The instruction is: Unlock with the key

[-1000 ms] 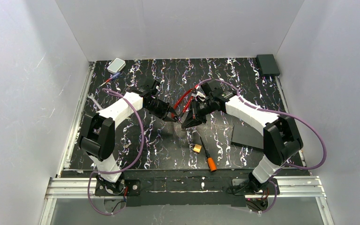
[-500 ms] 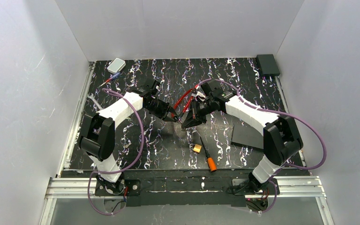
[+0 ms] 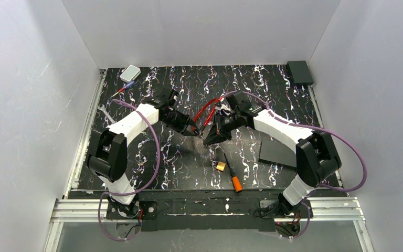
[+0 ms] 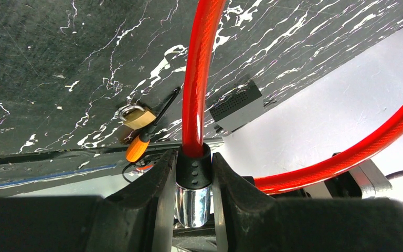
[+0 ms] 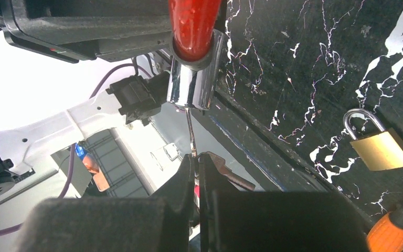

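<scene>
Jaws of the left gripper are clamped on the black collar of the cable lock, one finger on each side, with the red cable rising out of the collar and looping away to the right. Jaws of the right gripper are pressed together on the key, pinching its head. The thin silvery blade projects from the fingertips and meets the end face of the chrome cylinder; insertion depth cannot be determined. In the top view both grippers meet above the centre of the table. A brass padlock lies on the table nearer the arm bases, just beside the orange-handled screwdriver, apart from both grippers.
</scene>
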